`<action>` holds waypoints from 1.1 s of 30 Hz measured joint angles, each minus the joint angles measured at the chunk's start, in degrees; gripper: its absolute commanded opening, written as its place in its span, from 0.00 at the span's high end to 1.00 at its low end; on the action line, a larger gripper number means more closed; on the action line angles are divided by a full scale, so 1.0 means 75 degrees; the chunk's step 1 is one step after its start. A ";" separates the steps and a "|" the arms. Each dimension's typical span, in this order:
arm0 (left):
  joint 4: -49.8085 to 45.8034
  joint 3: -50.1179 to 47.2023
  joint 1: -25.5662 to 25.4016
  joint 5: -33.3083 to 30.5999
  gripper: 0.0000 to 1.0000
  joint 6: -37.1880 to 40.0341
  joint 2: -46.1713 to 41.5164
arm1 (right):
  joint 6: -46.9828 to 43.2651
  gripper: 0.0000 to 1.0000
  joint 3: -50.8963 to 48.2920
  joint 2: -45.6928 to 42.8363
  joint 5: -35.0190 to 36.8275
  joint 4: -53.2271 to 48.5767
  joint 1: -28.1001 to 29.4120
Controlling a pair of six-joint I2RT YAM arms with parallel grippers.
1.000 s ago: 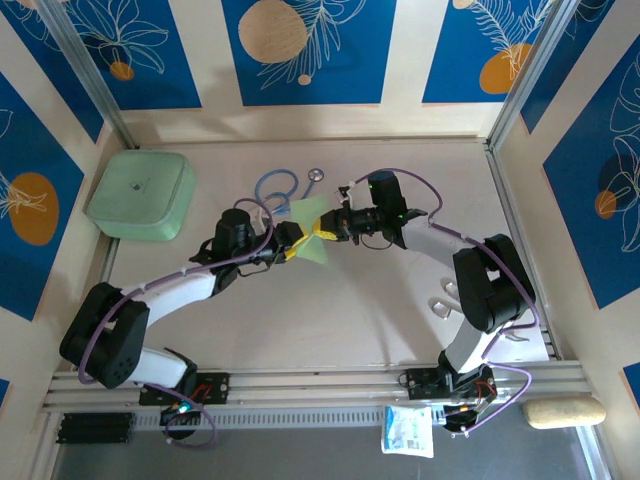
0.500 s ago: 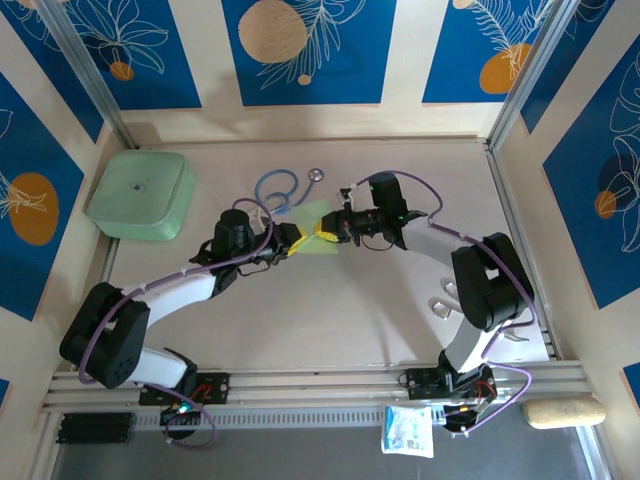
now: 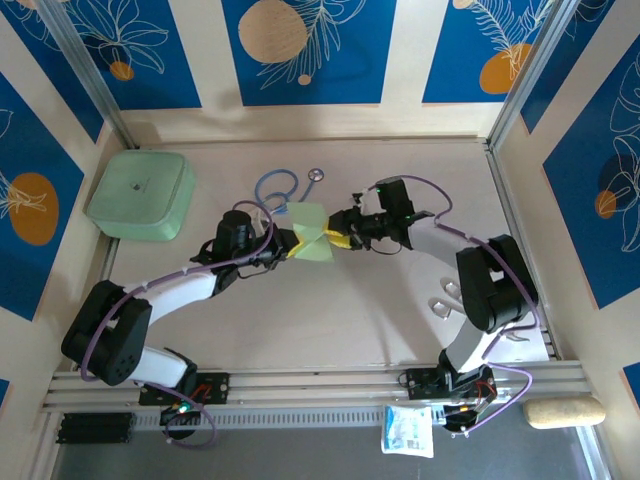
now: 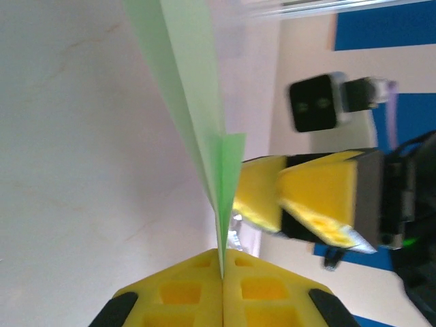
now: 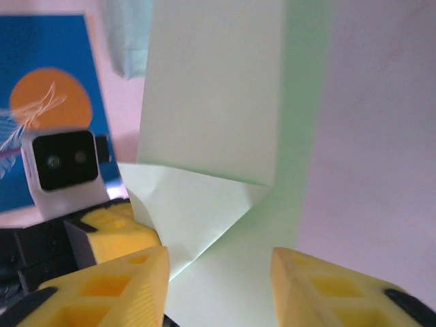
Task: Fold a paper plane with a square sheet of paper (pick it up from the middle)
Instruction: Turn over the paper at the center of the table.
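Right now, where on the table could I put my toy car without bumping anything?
The biggest bare patch is the near middle of the table, between both arms, in front of the square sheet of paper. Another is the far right corner, by the rail. It's crowded where the left gripper, right gripper and stethoscope meet.

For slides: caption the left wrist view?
Left gripper shut on folded green paper, seen edge-on; right gripper open beside it.
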 measured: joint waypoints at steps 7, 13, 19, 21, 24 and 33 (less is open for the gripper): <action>-0.4060 0.1784 -0.0047 -0.1486 0.94 0.2363 -0.0017 | -0.0912 0.44 -0.0009 -0.1081 0.1728 -0.1489 -0.0705; -0.7321 0.4074 -0.0679 -0.3969 0.95 0.4141 0.0239 | -0.1574 0.36 0.0041 -0.1711 0.3040 -0.2334 -0.0833; -0.9515 0.5607 -0.1711 -0.6572 0.97 0.4785 0.1588 | -0.1856 0.35 0.0047 -0.2063 0.3759 -0.2649 -0.0991; -1.0069 0.5954 -0.2002 -0.7227 0.97 0.4823 0.2183 | -0.1886 0.35 0.0047 -0.2145 0.3876 -0.2704 -0.1084; -1.0611 0.6438 -0.2390 -0.7953 0.97 0.4838 0.3080 | -0.1883 0.35 0.0003 -0.2302 0.3946 -0.2696 -0.1259; -1.0544 0.6907 -0.2865 -0.7344 0.62 0.4724 0.4584 | -0.1737 0.36 -0.0493 -0.2556 0.3861 -0.2550 -0.1620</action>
